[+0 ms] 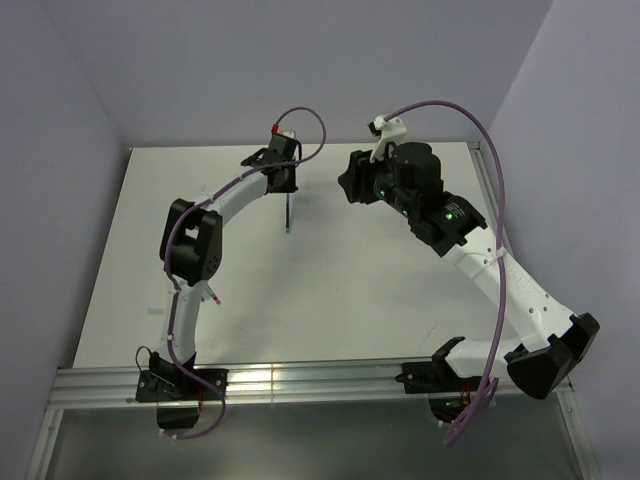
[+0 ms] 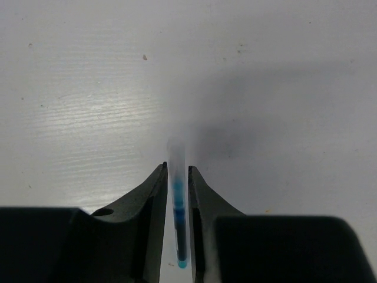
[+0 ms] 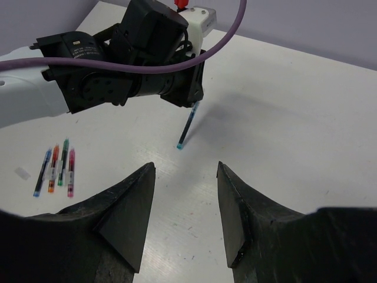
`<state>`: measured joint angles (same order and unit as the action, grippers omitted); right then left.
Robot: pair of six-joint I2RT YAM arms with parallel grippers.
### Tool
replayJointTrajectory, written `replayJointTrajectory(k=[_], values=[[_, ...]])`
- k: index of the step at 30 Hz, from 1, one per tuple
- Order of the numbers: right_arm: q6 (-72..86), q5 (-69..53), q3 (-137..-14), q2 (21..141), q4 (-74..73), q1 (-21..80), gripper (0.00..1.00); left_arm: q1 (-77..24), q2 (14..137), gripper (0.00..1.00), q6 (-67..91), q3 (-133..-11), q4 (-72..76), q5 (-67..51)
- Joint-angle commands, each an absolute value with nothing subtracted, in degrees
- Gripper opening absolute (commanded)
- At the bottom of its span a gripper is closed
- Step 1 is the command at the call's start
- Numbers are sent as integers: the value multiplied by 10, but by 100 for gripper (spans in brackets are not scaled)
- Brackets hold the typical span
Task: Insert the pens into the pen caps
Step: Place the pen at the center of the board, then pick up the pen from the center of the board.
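Observation:
A blue pen (image 2: 178, 206) stands nearly upright between the narrow jaws of my left gripper (image 2: 177, 167). Its cyan lower end (image 3: 179, 145) rests on the white table. From above, the pen (image 1: 288, 215) shows as a thin dark stick under the left gripper (image 1: 286, 180). My right gripper (image 3: 185, 165) hovers open and empty well away from that pen, with its fingers pointing at it. Several more pens (image 3: 56, 168), blue, orange, green and pink, lie side by side far to the left. I cannot make out any separate pen caps.
The left arm's elbow (image 1: 192, 240) hangs over the row of lying pens, and only a red end (image 1: 214, 296) peeks out in the top view. A small pale scrap (image 3: 22, 172) lies beside the row. Purple walls close in the table (image 1: 380, 300).

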<state>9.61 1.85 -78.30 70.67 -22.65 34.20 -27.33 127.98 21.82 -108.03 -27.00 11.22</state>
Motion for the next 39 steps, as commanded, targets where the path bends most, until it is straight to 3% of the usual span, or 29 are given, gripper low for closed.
replayJointTrajectory(k=[1, 12, 16, 20, 24, 25, 26, 30, 32, 39], values=[[102, 15, -781, 699, -197, 338, 54, -269, 1282, 27, 207, -1103, -255, 100], [103, 16, -781, 701, -200, 338, 54, -267, 1253, 31, 206, -1085, -250, 115], [107, 28, -785, 702, -205, 338, 56, -264, 1185, 33, 243, -1055, -257, 145], [113, 16, -794, 708, -224, 337, 57, -261, 1081, 35, 356, -946, -281, 222], [120, -13, -813, 729, -250, 336, 42, -252, 962, 42, 426, -823, -318, 299], [121, -20, -815, 732, -251, 336, 33, -240, 916, 42, 437, -798, -328, 298], [123, -37, -816, 738, -253, 335, 17, -232, 893, 43, 461, -752, -333, 296], [130, -52, -815, 747, -251, 331, 17, -183, 802, 46, 486, -650, -339, 270], [136, -67, -816, 751, -251, 328, 0, -157, 775, 46, 488, -615, -344, 258], [137, -73, -815, 755, -253, 325, 10, -113, 749, 50, 488, -549, -352, 239]])
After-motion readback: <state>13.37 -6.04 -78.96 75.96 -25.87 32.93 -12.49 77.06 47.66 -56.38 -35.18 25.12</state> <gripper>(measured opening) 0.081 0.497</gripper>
